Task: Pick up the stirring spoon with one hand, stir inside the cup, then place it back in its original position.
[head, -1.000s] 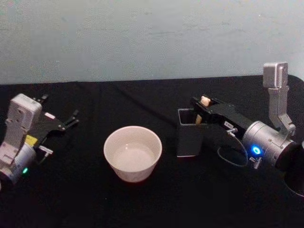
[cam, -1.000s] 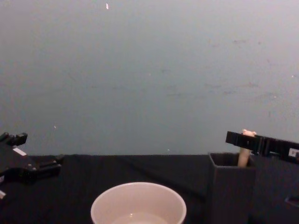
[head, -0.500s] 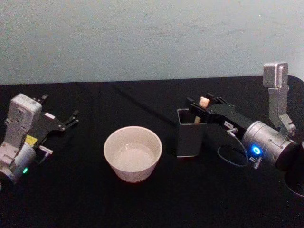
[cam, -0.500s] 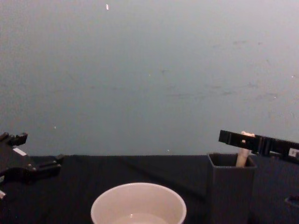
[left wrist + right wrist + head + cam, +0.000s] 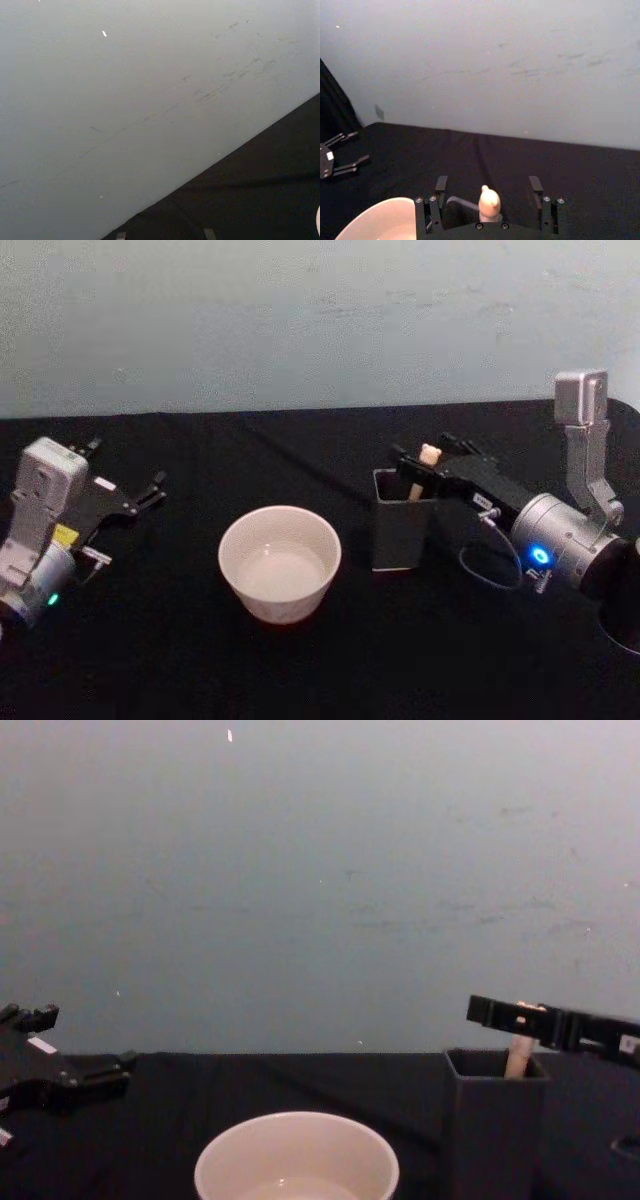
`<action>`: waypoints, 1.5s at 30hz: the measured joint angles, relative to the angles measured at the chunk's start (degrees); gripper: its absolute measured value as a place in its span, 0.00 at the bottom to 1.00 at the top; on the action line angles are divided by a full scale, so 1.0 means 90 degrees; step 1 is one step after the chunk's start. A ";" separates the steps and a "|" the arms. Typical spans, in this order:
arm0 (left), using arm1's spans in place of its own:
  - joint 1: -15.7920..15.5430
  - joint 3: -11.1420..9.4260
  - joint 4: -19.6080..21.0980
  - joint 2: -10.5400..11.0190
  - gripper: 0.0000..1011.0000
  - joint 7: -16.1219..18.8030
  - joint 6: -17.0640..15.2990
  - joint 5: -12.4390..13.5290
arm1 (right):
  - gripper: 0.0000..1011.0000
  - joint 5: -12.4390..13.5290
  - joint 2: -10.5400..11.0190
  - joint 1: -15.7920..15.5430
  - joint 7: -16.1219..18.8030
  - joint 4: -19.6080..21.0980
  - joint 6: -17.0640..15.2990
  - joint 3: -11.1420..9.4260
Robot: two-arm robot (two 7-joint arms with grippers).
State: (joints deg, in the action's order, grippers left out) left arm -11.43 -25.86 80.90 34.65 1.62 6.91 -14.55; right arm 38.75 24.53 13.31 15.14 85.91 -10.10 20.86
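The cup stands nearest on the black table, at centre. Just to its right stands the dark square holder, apart from it. The stirring spoon stands upright in the holder, with its bear-head handle above the rim. The right gripper is level with the handle top, its fingers spread wide on either side and not touching it. The left gripper is parked open at far left, well apart from the cup.

Cream-white cup, dk grey holder, beige spoon handle, black tablecloth.
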 joint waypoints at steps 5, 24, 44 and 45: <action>0.0000 0.0000 0.0000 0.0000 0.99 0.0000 0.0000 0.0000 | 0.99 -0.0175 -0.0109 -0.0070 -0.0039 0.0094 0.0408 -0.0170; 0.0000 0.0000 0.0000 0.0000 0.99 0.0000 0.0000 0.0000 | 0.99 -0.2861 -0.0581 -0.0437 -0.2188 -0.0292 0.1934 -0.0387; 0.0000 0.0000 0.0000 0.0000 0.99 0.0000 0.0000 0.0000 | 0.99 -0.2883 -0.0725 -0.0576 -0.2128 -0.0784 0.1596 -0.0493; 0.0000 0.0000 0.0000 0.0000 0.99 0.0000 0.0000 0.0000 | 0.99 -0.2883 -0.0724 -0.0576 -0.2129 -0.0782 0.1598 -0.0492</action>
State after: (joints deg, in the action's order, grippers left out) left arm -11.43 -25.86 80.90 34.64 1.62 6.91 -14.55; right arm 12.80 18.01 8.13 -4.02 78.88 4.28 16.43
